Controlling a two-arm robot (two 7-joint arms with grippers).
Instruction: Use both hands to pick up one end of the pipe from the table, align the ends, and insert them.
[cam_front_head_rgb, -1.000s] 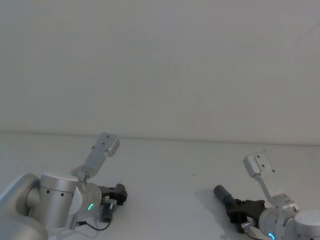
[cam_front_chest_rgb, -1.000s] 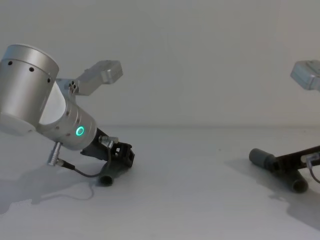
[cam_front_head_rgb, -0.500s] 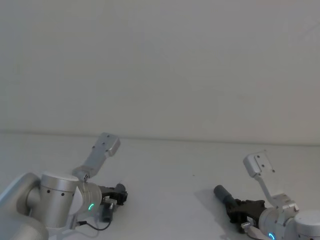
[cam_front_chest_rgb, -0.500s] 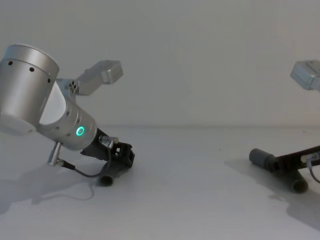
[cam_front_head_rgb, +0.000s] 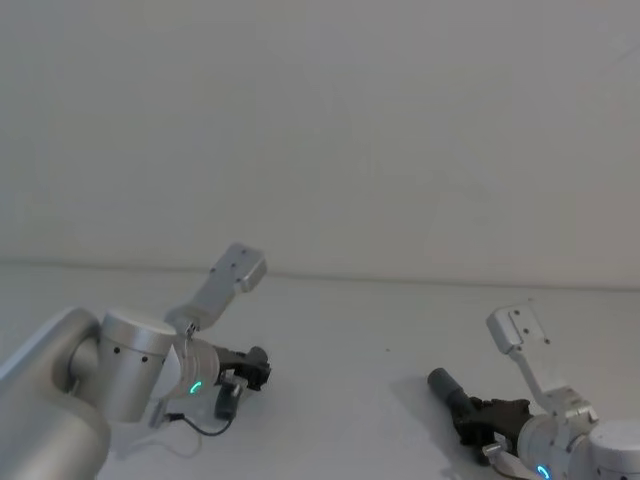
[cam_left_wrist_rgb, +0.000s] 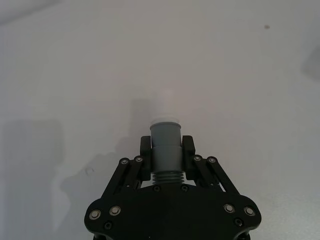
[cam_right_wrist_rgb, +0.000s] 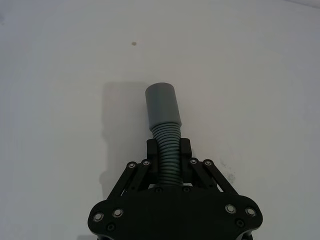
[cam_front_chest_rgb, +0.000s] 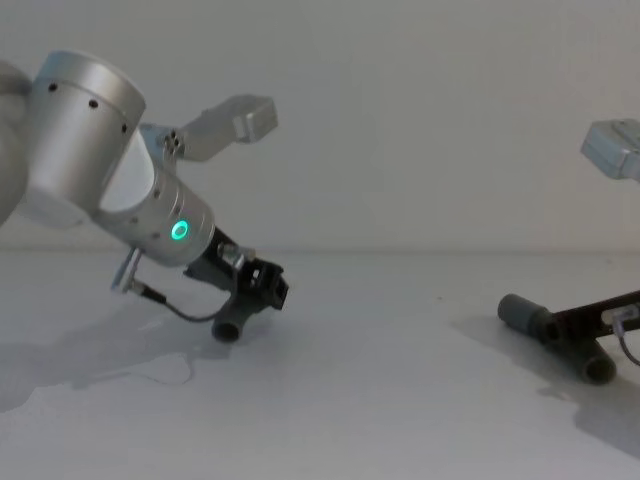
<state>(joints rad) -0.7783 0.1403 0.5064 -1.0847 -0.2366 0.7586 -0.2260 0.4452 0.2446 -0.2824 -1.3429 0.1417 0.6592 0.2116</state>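
My left gripper (cam_left_wrist_rgb: 166, 149) is shut on one piece of the pipe (cam_left_wrist_rgb: 165, 150), right on its grey collar, and the white tip (cam_left_wrist_rgb: 165, 120) pokes out ahead. In the chest view the left gripper (cam_front_chest_rgb: 270, 290) hangs low over the table (cam_front_chest_rgb: 380, 390), the hose's tail (cam_front_chest_rgb: 230, 325) drooping below it. My right gripper (cam_right_wrist_rgb: 169, 150) is shut on the ribbed part of the other piece, whose wide grey cuff (cam_right_wrist_rgb: 161, 104) sticks forward. That piece (cam_front_chest_rgb: 525, 315) lies low at the table's right, held by the right gripper (cam_front_chest_rgb: 565, 322). The head view has the left gripper (cam_front_head_rgb: 260, 368) and right gripper (cam_front_head_rgb: 480, 414) far apart.
A plain white wall rises behind the table's far edge (cam_front_head_rgb: 400, 283). Open white table surface (cam_front_chest_rgb: 400, 340) lies between the two grippers. A thin black cable (cam_front_chest_rgb: 180, 312) loops under the left wrist.
The left arm has risen and swung forward and towards the middle, carrying its pipe piece off the table. The right arm and its piece have stayed put.
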